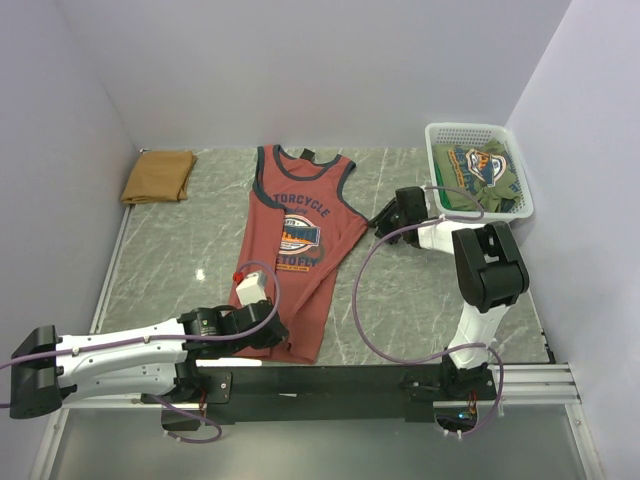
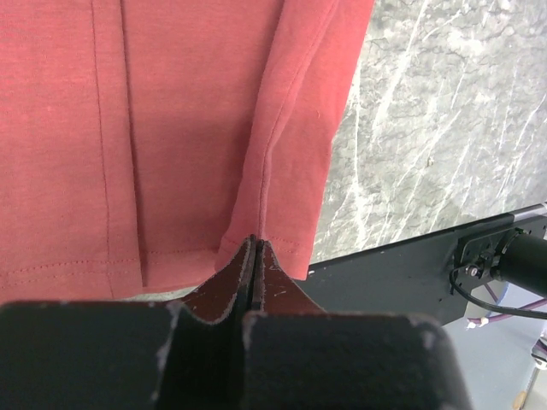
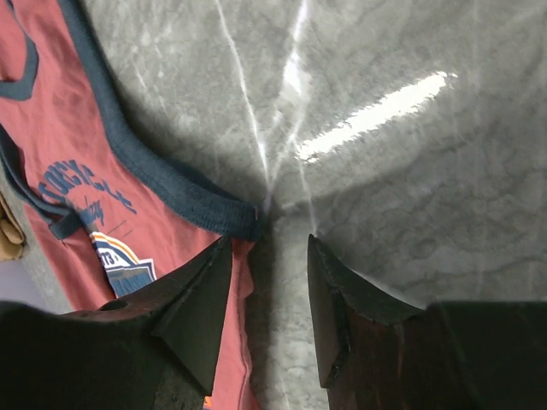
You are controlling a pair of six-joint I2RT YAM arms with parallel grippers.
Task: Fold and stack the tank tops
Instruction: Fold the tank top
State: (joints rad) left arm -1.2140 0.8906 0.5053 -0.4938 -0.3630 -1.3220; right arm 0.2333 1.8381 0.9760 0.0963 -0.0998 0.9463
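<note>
Plainly a robotics lab test cell, not a home. Walled on three sides by bare white panels (image 1: 300,70) around a grey marble-patterned tabletop (image 1: 190,260), with a left arm (image 1: 130,350) and right arm (image 1: 485,270) bolted to a black base rail (image 1: 330,380) and purple cables (image 1: 356,300) looping loose. Set out as a test bench: a rust-red tank top (image 1: 300,250) laid flat and a white mesh basket (image 1: 465,127).

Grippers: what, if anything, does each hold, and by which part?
Left gripper pinches the red top at its bottom hem; right gripper is open, holding nothing.
</note>
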